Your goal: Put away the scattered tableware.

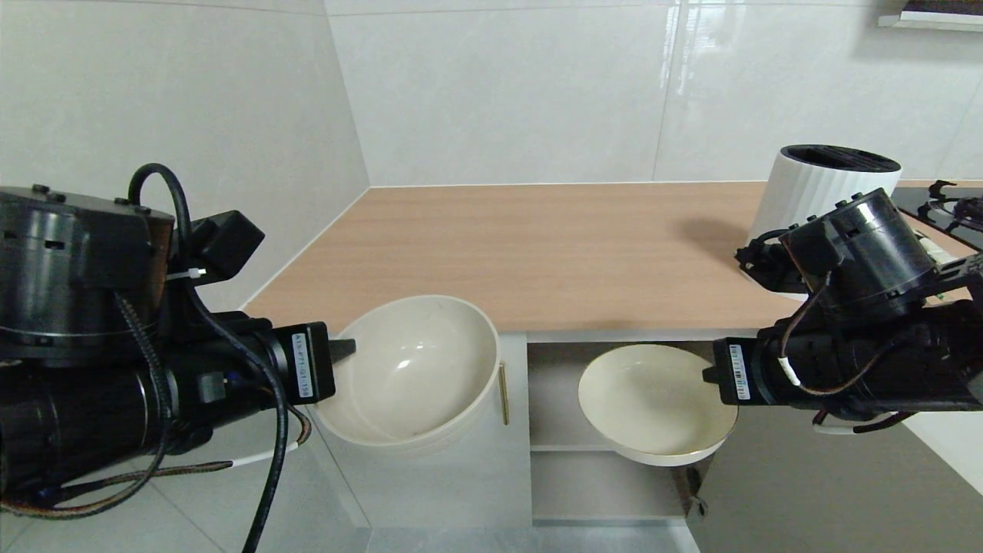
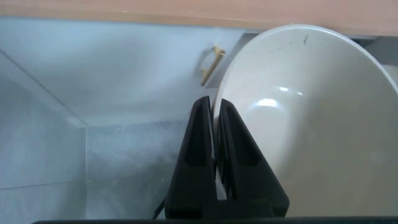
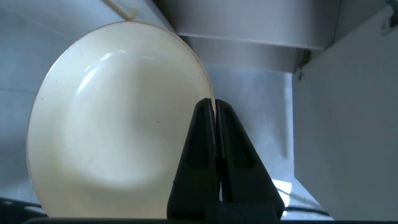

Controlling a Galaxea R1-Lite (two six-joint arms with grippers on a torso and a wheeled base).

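Left pincer (image 2: 215, 106) grips the bowl (image 2: 311, 124) rim; right pincer (image 3: 214, 106) grips the plate (image 3: 118, 118) rim.

Bright even light, glare on wall tiles (image 1: 507, 92), highlight inside the bowl (image 1: 407, 369), shadow beside white canister (image 1: 825, 192).

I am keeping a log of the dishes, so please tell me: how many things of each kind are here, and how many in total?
deep cream bowl: 1, in the left gripper
shallow cream plate: 1, in the right gripper
white ribbed container: 1, on the counter
Total: 3
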